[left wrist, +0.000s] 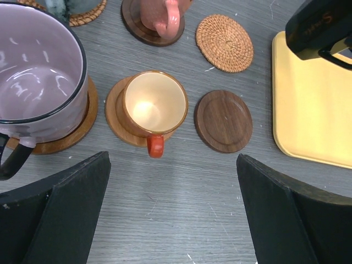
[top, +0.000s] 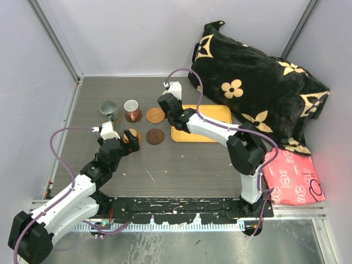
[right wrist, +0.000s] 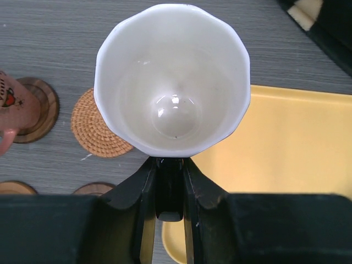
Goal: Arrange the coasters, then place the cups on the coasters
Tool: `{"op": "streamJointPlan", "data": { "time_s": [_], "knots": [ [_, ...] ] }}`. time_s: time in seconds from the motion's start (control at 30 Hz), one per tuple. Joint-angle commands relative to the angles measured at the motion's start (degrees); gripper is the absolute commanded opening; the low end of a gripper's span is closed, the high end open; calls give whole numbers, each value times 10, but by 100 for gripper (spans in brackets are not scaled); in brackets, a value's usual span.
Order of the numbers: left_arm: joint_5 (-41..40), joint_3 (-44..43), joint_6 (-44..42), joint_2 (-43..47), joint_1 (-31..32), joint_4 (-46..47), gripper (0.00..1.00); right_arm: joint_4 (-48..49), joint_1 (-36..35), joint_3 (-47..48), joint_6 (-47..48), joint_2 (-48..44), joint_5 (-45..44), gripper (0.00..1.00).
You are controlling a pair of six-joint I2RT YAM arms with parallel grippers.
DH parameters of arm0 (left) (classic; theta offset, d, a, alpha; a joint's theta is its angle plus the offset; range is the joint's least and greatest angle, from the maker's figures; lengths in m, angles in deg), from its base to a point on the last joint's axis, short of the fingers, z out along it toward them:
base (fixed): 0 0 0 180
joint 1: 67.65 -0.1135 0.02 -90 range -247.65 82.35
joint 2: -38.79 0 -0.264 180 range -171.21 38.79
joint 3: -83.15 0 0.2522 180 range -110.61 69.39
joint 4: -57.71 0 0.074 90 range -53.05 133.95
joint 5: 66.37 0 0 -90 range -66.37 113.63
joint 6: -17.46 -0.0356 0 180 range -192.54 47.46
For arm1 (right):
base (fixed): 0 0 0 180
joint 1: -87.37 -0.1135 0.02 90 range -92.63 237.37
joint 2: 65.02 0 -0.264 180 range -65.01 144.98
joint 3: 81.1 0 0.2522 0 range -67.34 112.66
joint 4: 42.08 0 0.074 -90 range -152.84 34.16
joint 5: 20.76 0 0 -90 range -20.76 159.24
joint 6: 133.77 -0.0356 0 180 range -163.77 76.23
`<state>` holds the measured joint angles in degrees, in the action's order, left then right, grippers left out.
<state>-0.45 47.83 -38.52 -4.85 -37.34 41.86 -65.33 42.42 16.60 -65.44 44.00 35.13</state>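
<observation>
Four cups are sitting on coasters already: grey-green mug (top: 109, 110), pink cup (left wrist: 162, 16), purple mug (left wrist: 36, 66) and orange cup (left wrist: 154, 104), grouped centre-left in the top view. Two coasters are lying bare on the counter (left wrist: 181, 209) just right of them, the woven coaster (left wrist: 224, 43) above the dark wooden coaster (left wrist: 223, 121). Right jaws are pinching the black cup (right wrist: 173, 82) by what looks like its handle, carrying it upright and mouth up over the yellow tray (right wrist: 297, 143) edge, right beside the woven coaster, which is likely its target. Left jaws are standing spread wide, gripping nothing, hovering just below the orange cup in frame.
</observation>
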Motion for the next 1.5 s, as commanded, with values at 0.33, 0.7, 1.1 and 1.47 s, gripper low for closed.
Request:
{"op": "streamJointPlan", "data": {
  "time_s": [0.33,0.7,1.1,1.47],
  "knots": [
    [-44,3,19,32,-2,0,98,31,-39,165,-56,72,-51,0],
    [-53,5,22,36,-2,-3,98,-3,-57,220,-95,119,-59,0],
    [-52,6,23,38,-2,-4,98,-28,-64,233,-128,134,-63,1],
    [-53,7,25,43,-1,-5,98,-49,-66,256,-153,156,-65,0]
  ]
}}
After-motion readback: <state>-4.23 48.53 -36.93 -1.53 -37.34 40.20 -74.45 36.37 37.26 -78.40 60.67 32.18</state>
